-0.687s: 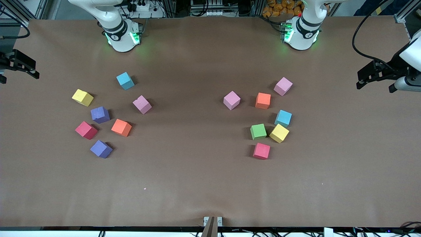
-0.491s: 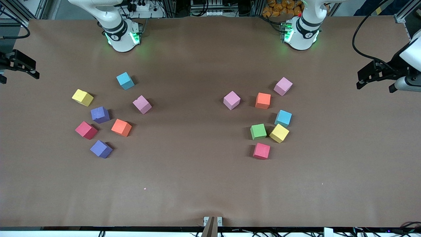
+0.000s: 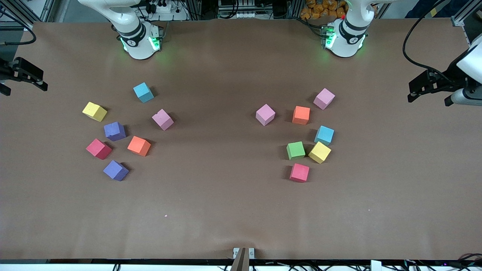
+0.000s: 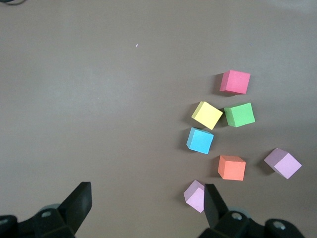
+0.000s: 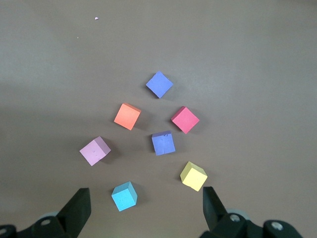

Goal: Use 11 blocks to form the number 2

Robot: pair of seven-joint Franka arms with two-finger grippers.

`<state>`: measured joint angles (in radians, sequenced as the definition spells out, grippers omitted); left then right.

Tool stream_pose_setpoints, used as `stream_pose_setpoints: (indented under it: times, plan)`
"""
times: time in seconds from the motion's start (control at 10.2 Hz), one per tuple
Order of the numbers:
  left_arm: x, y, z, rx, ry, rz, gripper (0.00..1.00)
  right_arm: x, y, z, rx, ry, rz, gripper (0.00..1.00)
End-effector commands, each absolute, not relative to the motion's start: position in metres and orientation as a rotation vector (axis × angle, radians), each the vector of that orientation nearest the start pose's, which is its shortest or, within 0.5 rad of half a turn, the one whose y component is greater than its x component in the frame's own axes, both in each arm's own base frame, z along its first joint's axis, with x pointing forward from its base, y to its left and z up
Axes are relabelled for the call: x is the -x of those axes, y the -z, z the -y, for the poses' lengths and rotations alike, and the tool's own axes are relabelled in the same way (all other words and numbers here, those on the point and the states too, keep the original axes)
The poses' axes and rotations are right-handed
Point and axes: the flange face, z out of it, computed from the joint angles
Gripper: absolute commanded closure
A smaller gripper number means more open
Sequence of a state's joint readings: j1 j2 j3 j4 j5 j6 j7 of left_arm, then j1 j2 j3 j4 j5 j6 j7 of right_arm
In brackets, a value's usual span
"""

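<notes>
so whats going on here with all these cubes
Nothing is being handled yet. Two loose groups of blocks lie on the table, seven toward the right arm's end and seven toward the left arm's end, with no digit started. The left gripper and right gripper both hang open above their groups, holding nothing.

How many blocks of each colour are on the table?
Pink: 3
Light blue: 2
Yellow: 2
Purple: 2
Red: 2
Orange: 2
Green: 1
Total: 14
</notes>
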<state>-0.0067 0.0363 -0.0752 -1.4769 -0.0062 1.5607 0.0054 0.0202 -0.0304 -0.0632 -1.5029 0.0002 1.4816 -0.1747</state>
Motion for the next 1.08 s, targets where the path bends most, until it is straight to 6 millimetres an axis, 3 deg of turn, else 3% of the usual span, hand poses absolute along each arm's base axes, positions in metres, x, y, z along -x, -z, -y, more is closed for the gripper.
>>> stream_pose_setpoints:
  times: [0.0, 0.49, 0.79, 0.98]
  plan:
    - [-0.577, -0.620, 0.045, 3.175, -0.009, -0.071, 0.00, -0.535, -0.668, 0.022, 3.117, 0.013, 0.173, 0.00]
    - [-0.613, -0.515, 0.061, 3.166, -0.274, -0.072, 0.00, -0.537, -0.666, 0.021, 3.117, 0.008, 0.175, 0.00]
    - [-0.630, -0.458, 0.094, 3.160, -0.321, -0.061, 0.00, -0.536, -0.665, 0.022, 3.114, 0.004, 0.178, 0.00]
    - [-0.628, -0.438, 0.096, 3.157, -0.324, -0.042, 0.00, -0.537, -0.664, 0.019, 3.113, -0.001, 0.180, 0.00]
